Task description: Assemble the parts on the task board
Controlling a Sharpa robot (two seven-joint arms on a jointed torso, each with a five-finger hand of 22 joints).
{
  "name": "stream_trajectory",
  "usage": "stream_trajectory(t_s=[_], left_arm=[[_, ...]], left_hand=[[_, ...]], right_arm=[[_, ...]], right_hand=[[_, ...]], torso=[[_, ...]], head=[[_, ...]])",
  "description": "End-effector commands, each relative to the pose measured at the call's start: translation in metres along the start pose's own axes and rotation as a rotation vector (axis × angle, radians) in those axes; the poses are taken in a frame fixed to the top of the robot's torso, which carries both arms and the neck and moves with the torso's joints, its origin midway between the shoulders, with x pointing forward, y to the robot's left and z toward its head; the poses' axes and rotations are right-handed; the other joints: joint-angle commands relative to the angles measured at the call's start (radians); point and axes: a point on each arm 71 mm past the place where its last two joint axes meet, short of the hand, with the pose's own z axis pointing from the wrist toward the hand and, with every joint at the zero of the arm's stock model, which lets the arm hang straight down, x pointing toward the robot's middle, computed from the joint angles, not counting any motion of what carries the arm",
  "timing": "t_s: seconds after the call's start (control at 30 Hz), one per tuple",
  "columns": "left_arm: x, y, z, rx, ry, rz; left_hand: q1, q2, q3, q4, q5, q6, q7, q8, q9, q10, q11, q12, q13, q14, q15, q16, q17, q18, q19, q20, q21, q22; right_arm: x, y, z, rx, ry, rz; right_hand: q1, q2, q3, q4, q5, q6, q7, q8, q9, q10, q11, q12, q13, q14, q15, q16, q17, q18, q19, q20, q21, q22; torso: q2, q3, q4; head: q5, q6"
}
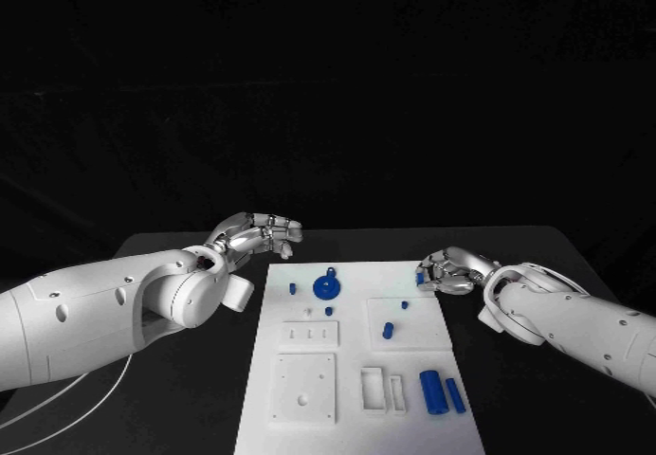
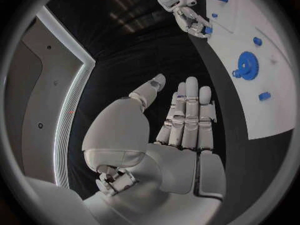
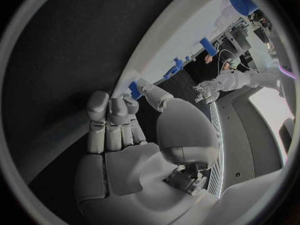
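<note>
1. Reaching around a small blue peg (image 1: 421, 278), the right hand (image 1: 452, 270) sits at the far right corner of the white board (image 1: 308, 417); the thumb and one finger are still open around the peg while the other fingers (image 3: 111, 116) curl in beside it.
2. Lying just past the fingertips, the peg touches or nearly touches the board's edge; I cannot tell whether it is seated in a hole or only resting against the rim.
3. Its long axis appears short and roughly upright, though it is too small to be sure.
4. The left hand (image 1: 256, 234) hangs over the bench (image 1: 178, 398) beside the board's far left corner, holding nothing, its fingers (image 2: 187, 112) straight and side by side with the thumb apart.
5. The blue gear (image 1: 327, 286) stands on the board's far end, between the two hands and somewhat nearer the left one.
6. Two blue cylinders (image 1: 442, 391) lie side by side at the board's near right, long axes running along the board's length, on the right arm's side.
7. Judging from this, the right hand is the nearer one for placing the peg, and the move turns on bringing it inward from the edge over the board.
</note>
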Motion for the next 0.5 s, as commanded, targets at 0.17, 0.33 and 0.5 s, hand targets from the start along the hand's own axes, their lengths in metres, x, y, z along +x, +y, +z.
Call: stream_trajectory(t_s=[0.17, 0.33, 0.5], left_arm=[[0.0018, -0.0011, -0.0002, 0.006, 0.018, -0.001], [0.0014, -0.0009, -0.0003, 0.005, 0.017, -0.001], [0.0013, -0.0008, -0.0006, 0.003, 0.017, 0.0]], left_hand=[[-0.014, -0.002, 0.003, -0.005, -0.001, -0.002, -0.003, 0.004, 0.001, 0.006, 0.001, 0.002, 0.001, -0.007, -0.002, 0.002, -0.001, 0.019, -0.005, 0.001, 0.006, -0.002], [-0.014, -0.002, 0.003, -0.005, -0.001, -0.003, -0.003, 0.004, 0.001, 0.006, 0.001, 0.002, 0.002, -0.007, -0.002, 0.002, -0.001, 0.019, -0.005, 0.0, 0.006, -0.002], [-0.014, -0.002, 0.004, -0.005, -0.001, -0.003, -0.003, 0.004, 0.001, 0.006, 0.001, 0.002, 0.002, -0.007, -0.002, 0.002, -0.001, 0.019, -0.005, 0.0, 0.006, -0.002]], right_arm=[[0.0059, -0.0004, 0.0001, 0.002, 0.028, 0.01], [0.006, -0.0005, 0.0002, 0.004, 0.028, 0.01], [0.0059, -0.0011, -0.0002, 0.006, 0.031, 0.01]], right_hand=[[-0.005, 0.008, 0.044, 0.023, -0.009, 0.049, 0.018, 0.008, 0.004, -0.007, -0.005, 0.009, -0.001, -0.004, 0.0, -0.004, 0.004, 0.079, -0.001, -0.002, -0.001, 0.017], [-0.005, 0.007, 0.053, 0.025, -0.009, 0.061, 0.018, 0.013, 0.006, -0.006, -0.005, 0.01, -0.001, -0.004, 0.0, -0.003, 0.006, 0.079, -0.001, -0.004, 0.001, 0.017], [-0.004, 0.008, 0.062, 0.023, -0.009, 0.08, 0.017, 0.023, 0.011, -0.006, -0.006, 0.011, -0.001, -0.004, -0.001, -0.003, 0.008, 0.079, -0.001, -0.005, 0.003, 0.017]], torso=[[-0.001, 0.0002, 0.0002], [-0.001, -0.0001, 0.0001], [-0.001, 0.0, -0.0008]], head=[[0.002, -0.003], [0.004, -0.005], [0.003, -0.006]])
